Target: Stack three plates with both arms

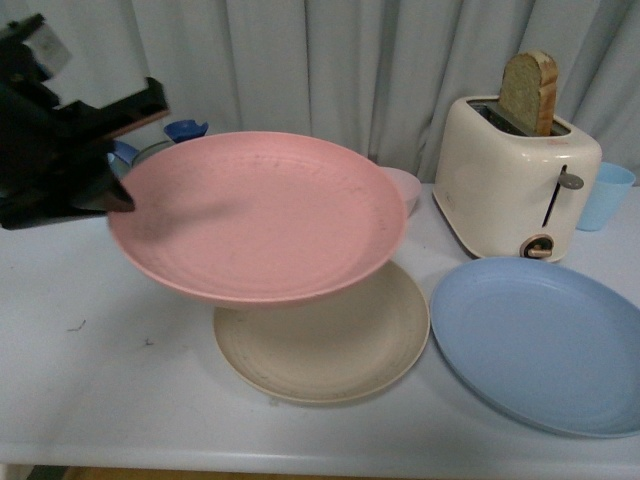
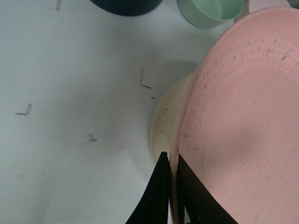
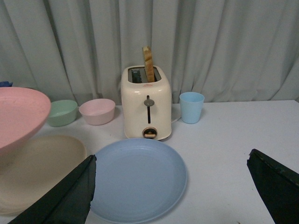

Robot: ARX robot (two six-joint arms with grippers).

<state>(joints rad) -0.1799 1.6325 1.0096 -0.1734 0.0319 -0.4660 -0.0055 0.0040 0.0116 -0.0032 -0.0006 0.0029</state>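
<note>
My left gripper [image 1: 118, 196] is shut on the left rim of the pink plate [image 1: 260, 215] and holds it in the air, tilted a little, above the beige plate [image 1: 330, 345] on the table. In the left wrist view the black fingers [image 2: 161, 186] pinch the pink plate's [image 2: 243, 121] rim, with the beige plate [image 2: 166, 116] below. The light blue plate [image 1: 540, 340] lies flat on the table at the right. In the right wrist view my right gripper [image 3: 170, 186] is open and empty, above the table near the blue plate [image 3: 135, 179]; the pink plate [image 3: 18, 116] and the beige plate [image 3: 37, 168] show at the left.
A cream toaster [image 1: 515, 180] with a slice of bread [image 1: 530, 90] stands behind the blue plate, a light blue cup [image 1: 605, 195] beside it. A small pink bowl [image 3: 97, 111] and a green bowl [image 3: 62, 112] stand at the back by the curtain.
</note>
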